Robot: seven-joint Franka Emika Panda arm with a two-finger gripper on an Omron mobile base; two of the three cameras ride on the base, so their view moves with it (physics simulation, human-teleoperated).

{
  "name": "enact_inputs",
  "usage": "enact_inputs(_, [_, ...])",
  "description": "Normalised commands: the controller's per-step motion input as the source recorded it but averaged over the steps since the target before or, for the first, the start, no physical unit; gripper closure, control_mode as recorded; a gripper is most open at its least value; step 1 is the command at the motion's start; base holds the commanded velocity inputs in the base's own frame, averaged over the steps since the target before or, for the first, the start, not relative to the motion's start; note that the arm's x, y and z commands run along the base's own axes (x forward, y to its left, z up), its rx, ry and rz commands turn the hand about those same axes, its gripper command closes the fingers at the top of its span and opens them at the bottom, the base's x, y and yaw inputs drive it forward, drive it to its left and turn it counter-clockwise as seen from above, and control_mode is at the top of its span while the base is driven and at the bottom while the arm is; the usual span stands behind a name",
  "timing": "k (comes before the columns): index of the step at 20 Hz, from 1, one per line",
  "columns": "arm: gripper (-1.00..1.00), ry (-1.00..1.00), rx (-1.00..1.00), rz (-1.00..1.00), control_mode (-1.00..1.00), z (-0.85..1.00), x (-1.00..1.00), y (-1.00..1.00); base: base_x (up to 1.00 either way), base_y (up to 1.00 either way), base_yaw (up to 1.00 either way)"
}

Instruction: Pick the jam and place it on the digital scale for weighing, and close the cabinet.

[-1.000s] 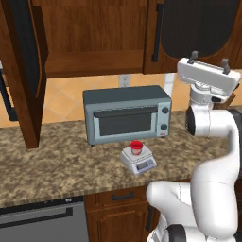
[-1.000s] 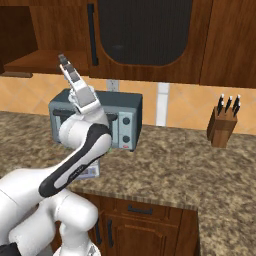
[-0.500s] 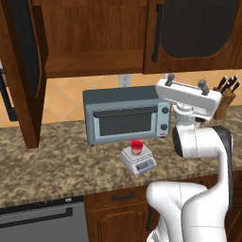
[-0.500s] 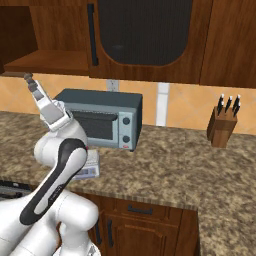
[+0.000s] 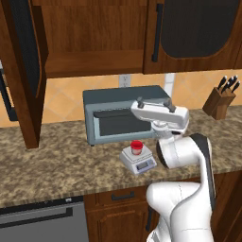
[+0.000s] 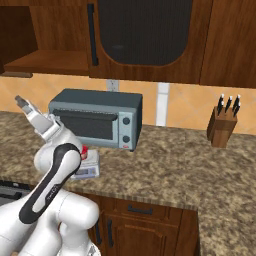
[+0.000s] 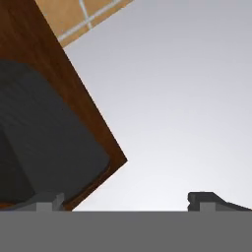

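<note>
**On the counter: jam on scale, cabinet door open**

In the hand view we see the gripper [image 7: 127, 204] with its fingertips [image 7: 204, 199] spread wide and nothing between them. It holds nothing. Just ahead of it is the black-panelled open door of the cabinet [image 7: 44, 147]. In the right base view the gripper [image 6: 21, 101] is raised and points up and left, above the counter [image 6: 165, 165].

The jam [image 5: 136, 147] stands upright on the digital scale [image 5: 138, 160], just in front of the toaster oven [image 5: 120, 118]. We judge that only the door closing remains.

Risks:
- The door [image 5: 26, 71] swings far out to the left. A push that lands on its edge could slip off.
- The elbow hangs near the jam, so a wide swing could knock the jar off the plate.

Counts:
- jam: one
- scale: one
- toaster oven: one
- knife block [image 5: 218, 101]: one
- open door: one
- shut door beside it [image 5: 194, 28]: one
</note>
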Motion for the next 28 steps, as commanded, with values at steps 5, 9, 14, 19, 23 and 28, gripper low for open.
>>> enact_inputs(5, [-1.00,-0.28,-0.01,-0.22,-1.00,-0.32,-0.07,1.00,0.00,0.00,0.00])
enact_inputs(9, [-1.00,-0.29,0.00,-0.20,-1.00,0.00,-0.31,1.00,0.00,0.00,0.00])
enact_inputs(14, [-1.00,-0.12,0.06,-0.18,-1.00,-0.01,-0.23,0.77,0.00,0.00,0.00])
enact_inputs(19, [-1.00,-0.09,0.19,-0.16,-1.00,-0.24,-0.11,0.77,0.00,0.00,0.00])
enact_inputs(23, [-1.00,-0.01,0.15,-0.15,-1.00,-0.37,-0.01,1.00,0.00,0.00,0.00])
enact_inputs(28, [-1.00,-0.04,0.15,-0.16,-1.00,-0.26,-0.11,1.00,0.00,0.00,0.00])
